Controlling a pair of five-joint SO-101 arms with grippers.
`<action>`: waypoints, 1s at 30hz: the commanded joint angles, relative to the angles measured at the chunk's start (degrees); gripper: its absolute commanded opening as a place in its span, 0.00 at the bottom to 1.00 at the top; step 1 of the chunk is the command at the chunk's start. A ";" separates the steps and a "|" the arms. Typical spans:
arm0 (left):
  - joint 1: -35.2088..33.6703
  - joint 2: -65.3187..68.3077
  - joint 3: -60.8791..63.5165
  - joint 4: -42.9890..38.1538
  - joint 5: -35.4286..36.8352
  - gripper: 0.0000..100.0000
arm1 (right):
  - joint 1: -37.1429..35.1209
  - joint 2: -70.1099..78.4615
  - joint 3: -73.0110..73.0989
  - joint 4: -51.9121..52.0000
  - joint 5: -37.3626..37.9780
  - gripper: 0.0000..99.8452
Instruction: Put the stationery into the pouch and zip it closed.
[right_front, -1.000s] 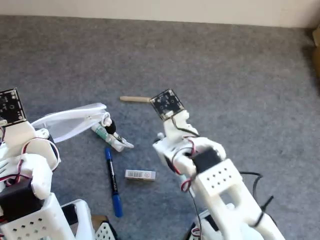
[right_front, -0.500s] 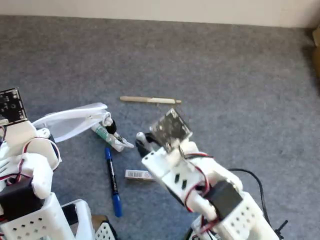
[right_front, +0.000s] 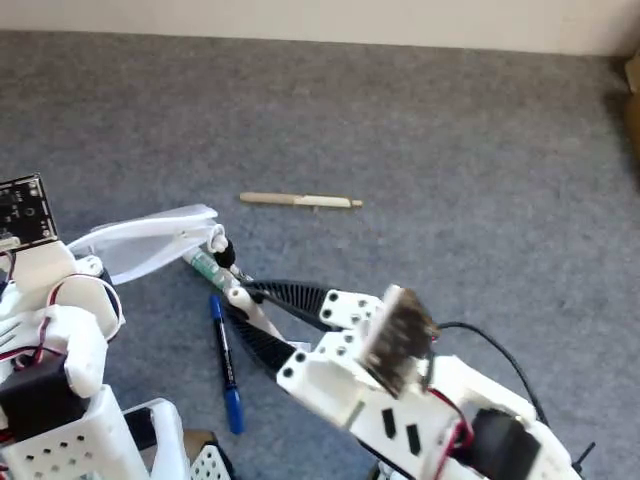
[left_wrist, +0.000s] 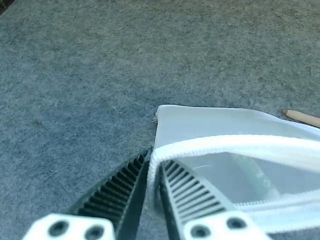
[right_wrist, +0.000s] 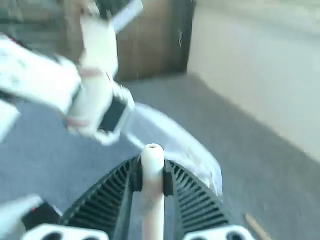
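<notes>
Pouch edge sits pinched in left hand; white stick clamped in right hand.

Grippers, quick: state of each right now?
Left gripper: shut on the rim of the pouch.
Right gripper: shut on a white stick.

A white cylindrical stick, pinched in the right gripper, is too blurred to identify. Just past the left gripper, the translucent white zip pouch and, farther off, a pale wooden pencil are cut off by the picture's edge.
</notes>
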 joint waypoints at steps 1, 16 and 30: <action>1.45 1.19 -0.84 -0.44 0.79 0.01 | -1.36 -0.92 -5.05 -9.27 -0.18 0.01; 1.45 1.19 -0.84 -0.44 0.79 0.01 | -1.54 12.00 -5.05 -34.24 -0.18 0.01; 1.36 1.19 -0.75 -0.53 2.37 0.01 | -1.80 22.73 -4.97 -49.71 -0.18 0.01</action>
